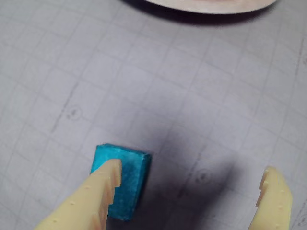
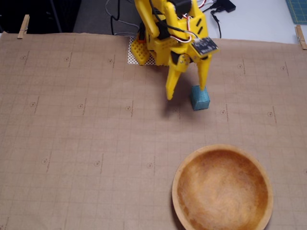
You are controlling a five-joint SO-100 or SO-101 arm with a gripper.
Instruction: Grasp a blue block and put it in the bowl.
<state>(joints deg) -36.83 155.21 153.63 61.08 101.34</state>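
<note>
Gripper (image 2: 187, 94) (fingers spread) hangs beside blue block (image 2: 200, 98), away from bowl (image 2: 178, 168).

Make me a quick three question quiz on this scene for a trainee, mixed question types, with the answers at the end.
1. True or false: the block already lies in the bowl.
2. Multiple choice: in the wrist view, where is the block relative to the hand? A) centred in the gap between the fingers. B) at one finger, off to the side of the gap. C) out of view.
3. Fill in: in the fixed view, the bowl holds ____ things.

Key: 1 false, the block sits on the paper-covered table, apart from the bowl. 2 B, the hand is open and one finger overlaps the block. 3 no.
</note>
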